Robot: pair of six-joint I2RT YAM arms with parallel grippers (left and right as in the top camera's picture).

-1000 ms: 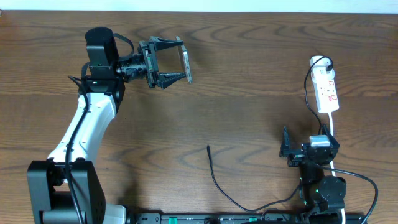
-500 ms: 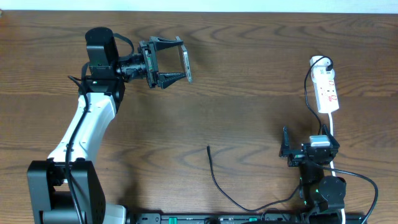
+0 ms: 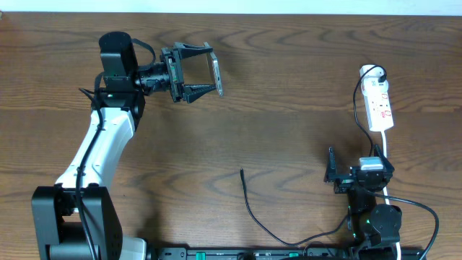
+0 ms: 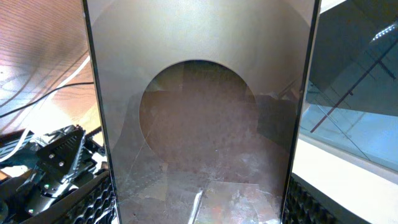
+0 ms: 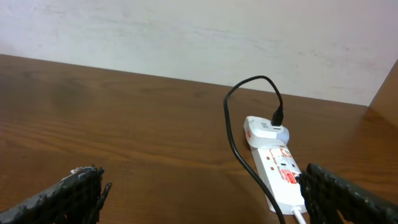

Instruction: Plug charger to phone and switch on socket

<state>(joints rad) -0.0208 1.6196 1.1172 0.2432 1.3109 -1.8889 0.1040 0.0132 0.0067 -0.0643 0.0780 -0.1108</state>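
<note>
Overhead, your left pincer point(image 3: 211, 68) is clamped on the phone point(image 3: 216, 72), held edge-on; the right pincer point(image 3: 331, 172) gapes wide, empty. The charger tip point(image 3: 242, 172) lies well to its left, the socket point(image 3: 379, 105) beyond it. Grip just behind that tip for straight insertion.

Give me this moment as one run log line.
left gripper: shut on flat dark phone | right gripper: open, empty | thin black charger cable: tip lying free | white power strip: untouched
</note>
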